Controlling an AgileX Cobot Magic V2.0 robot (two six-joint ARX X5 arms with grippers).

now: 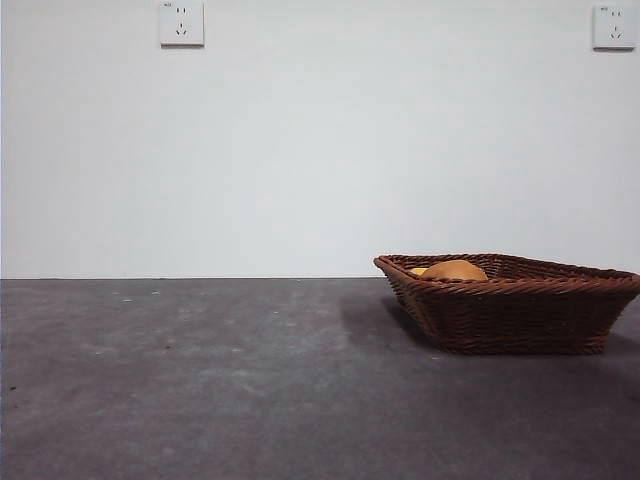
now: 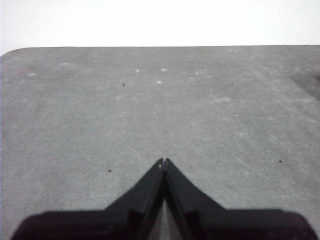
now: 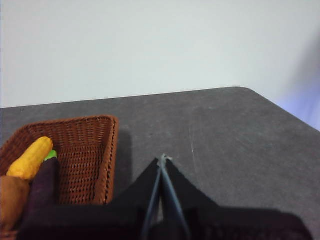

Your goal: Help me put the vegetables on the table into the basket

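With the potato [image 3: 10, 200], yellow corn [image 3: 31, 158] and purple eggplant [image 3: 44, 186] lying inside the basket [image 1: 520, 310], both tools, left [image 2: 164, 161] and right [image 3: 162, 159], pressed together and empty, should simply hold clear of the basket.

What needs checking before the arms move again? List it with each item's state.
1. Potato in the basket: ok, its top shows above the rim.
2. Yellow vegetable in the basket: ok, seen in the right wrist view.
3. Purple eggplant in the basket: ok, lying beside the yellow one.
4. Vegetables left on the table: ok, none in any view.
5. Left gripper empty: ok, jaws shut on nothing above the table.
6. Right gripper empty: ok, jaws shut, beside the basket.
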